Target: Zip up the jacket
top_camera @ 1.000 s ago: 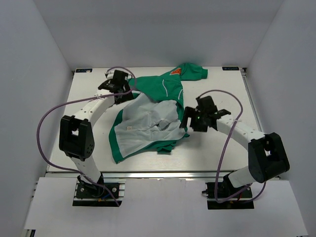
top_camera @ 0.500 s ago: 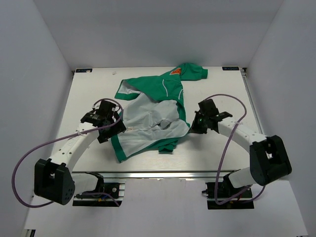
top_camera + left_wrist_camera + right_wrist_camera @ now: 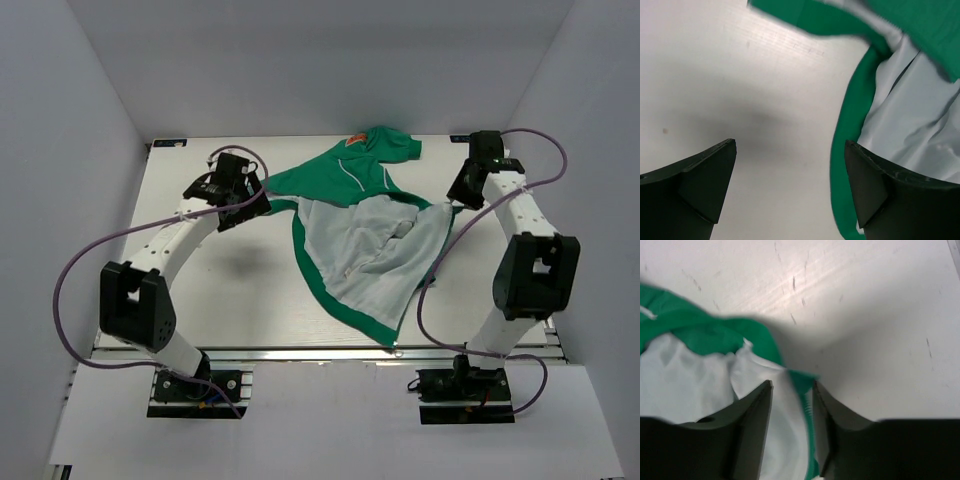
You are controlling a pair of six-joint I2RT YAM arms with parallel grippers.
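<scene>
The green jacket [image 3: 370, 250] lies open in the middle of the table, pale lining up. One sleeve with an orange patch [image 3: 355, 143] points to the back. My left gripper [image 3: 255, 203] is open and empty just left of the jacket's back left corner. In the left wrist view the gripper [image 3: 790, 145] has bare table between its fingers, and the jacket's green edge [image 3: 842, 145] runs beside the right finger. My right gripper [image 3: 455, 198] is opening at the jacket's back right corner. In the right wrist view the gripper's fingers stand apart around the green edge with zipper teeth [image 3: 806, 410].
The white table [image 3: 200, 300] is walled by grey panels on the left, back and right. The right arm stands along the table's right edge [image 3: 510, 230]. Purple cables loop over both arms [image 3: 90, 260].
My right gripper has pulled the jacket's edge to the back right, spreading the jacket open and shifting it right. My left gripper has swung from the front left to the back left.
</scene>
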